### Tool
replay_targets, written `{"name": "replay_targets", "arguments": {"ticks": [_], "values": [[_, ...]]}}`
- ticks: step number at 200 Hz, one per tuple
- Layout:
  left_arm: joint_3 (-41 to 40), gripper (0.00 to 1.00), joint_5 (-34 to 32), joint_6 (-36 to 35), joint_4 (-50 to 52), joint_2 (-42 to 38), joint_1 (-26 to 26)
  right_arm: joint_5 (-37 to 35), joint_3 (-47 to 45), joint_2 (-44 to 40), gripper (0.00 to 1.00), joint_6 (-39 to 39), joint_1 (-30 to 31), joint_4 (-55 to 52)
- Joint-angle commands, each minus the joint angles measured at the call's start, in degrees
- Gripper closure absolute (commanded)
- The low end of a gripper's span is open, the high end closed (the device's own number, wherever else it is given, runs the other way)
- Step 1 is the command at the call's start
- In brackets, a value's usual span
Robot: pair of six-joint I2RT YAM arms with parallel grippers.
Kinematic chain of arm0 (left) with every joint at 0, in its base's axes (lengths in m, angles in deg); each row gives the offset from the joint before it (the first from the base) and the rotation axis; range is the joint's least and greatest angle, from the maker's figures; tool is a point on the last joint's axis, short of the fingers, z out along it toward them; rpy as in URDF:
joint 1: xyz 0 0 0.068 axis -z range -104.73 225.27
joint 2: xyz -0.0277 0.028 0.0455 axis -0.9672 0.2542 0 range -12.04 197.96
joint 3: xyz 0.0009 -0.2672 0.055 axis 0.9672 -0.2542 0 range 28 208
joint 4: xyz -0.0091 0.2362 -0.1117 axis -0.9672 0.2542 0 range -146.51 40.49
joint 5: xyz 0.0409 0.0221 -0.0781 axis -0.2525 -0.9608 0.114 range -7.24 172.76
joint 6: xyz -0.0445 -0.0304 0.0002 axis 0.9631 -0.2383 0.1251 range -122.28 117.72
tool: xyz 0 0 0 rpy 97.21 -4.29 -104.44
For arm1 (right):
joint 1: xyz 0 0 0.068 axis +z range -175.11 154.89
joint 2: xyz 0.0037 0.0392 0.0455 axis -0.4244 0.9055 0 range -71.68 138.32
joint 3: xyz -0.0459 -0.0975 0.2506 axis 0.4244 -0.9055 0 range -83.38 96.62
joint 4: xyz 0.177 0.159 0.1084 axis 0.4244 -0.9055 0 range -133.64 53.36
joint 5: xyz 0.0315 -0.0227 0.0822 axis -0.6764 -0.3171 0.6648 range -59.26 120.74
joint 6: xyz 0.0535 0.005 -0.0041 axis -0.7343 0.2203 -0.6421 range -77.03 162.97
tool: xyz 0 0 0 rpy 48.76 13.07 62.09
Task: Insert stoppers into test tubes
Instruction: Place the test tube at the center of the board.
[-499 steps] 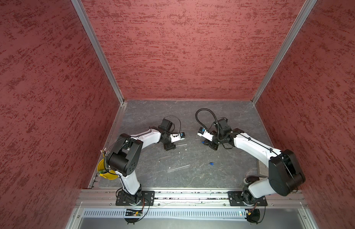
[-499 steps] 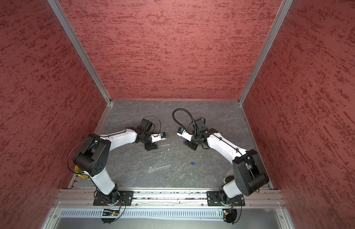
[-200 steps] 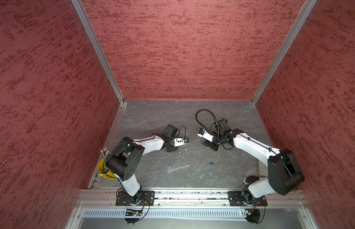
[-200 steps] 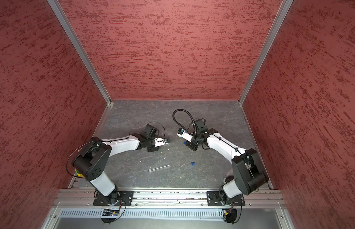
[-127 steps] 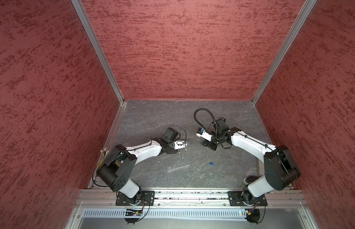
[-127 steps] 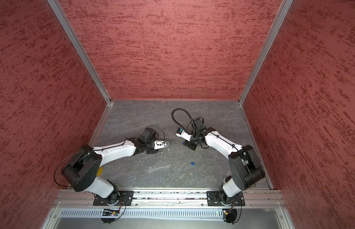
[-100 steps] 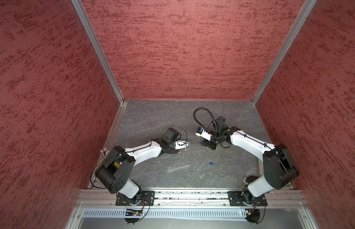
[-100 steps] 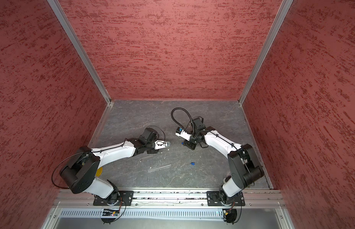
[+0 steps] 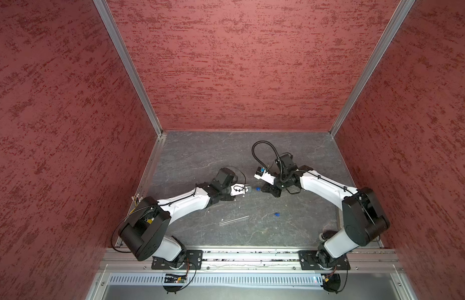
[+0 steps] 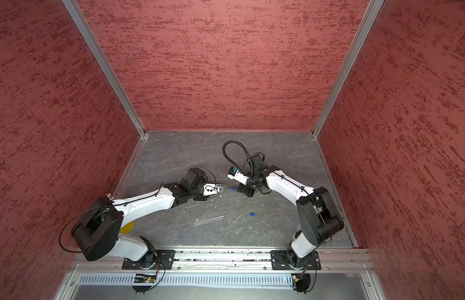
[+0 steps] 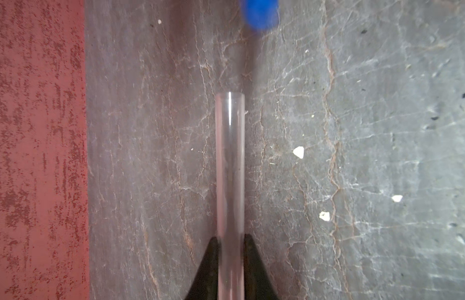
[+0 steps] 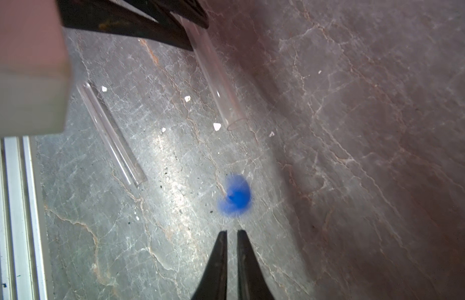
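On the grey veined table (image 9: pixel 200 155), walled in red, the left arm (image 9: pixel 184 202) reaches from its base at seven o'clock toward the centre. The right arm (image 9: pixel 322 185) comes in from five o'clock to face it. The left gripper (image 9: pixel 248 190) is clamped on the held test tube (image 11: pixel 230 166), whose open mouth points to three o'clock, at the right gripper (image 12: pixel 232 232). That gripper's jaws stand almost together with nothing between them. The loose test tube (image 9: pixel 234 220) lies flat toward six o'clock of both grippers, well apart. The blurred stopper (image 9: pixel 257 189) is between the grippers, just ahead of the right fingertips and clear of the held tube's mouth. The other stopper (image 9: pixel 277 214) lies at three o'clock of the loose test tube. White specks (image 11: pixel 299 152) dot the table.
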State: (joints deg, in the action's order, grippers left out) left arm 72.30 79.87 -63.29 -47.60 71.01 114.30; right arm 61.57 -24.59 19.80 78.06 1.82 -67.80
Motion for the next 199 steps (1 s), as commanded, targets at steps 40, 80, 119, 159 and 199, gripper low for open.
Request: {"name": "replay_targets", "arguments": {"ticks": [40,80,119,159,199], "values": [[-0.4,0.85,1.2,-1.5,-0.2,-1.4,0.7,3.3,1.4,-0.3,0.9,-3.5,0.3,2.9],[-0.2,0.84,2.7,0.6,2.3,-0.9,-4.2,2.1,0.7,1.5,0.88,-6.9,0.3,8.3],[2.9,0.81,8.0,3.8,10.6,0.3,-6.3,-4.2,-3.7,0.3,0.79,-10.5,-1.4,17.2],[3.4,0.81,8.0,5.8,11.8,5.2,-3.6,-6.3,-7.0,-2.8,0.79,-10.8,-2.7,20.7],[5.7,0.8,9.7,7.7,12.8,9.2,-2.4,-8.8,-8.9,-5.2,0.77,-9.8,-3.5,21.2]]}}
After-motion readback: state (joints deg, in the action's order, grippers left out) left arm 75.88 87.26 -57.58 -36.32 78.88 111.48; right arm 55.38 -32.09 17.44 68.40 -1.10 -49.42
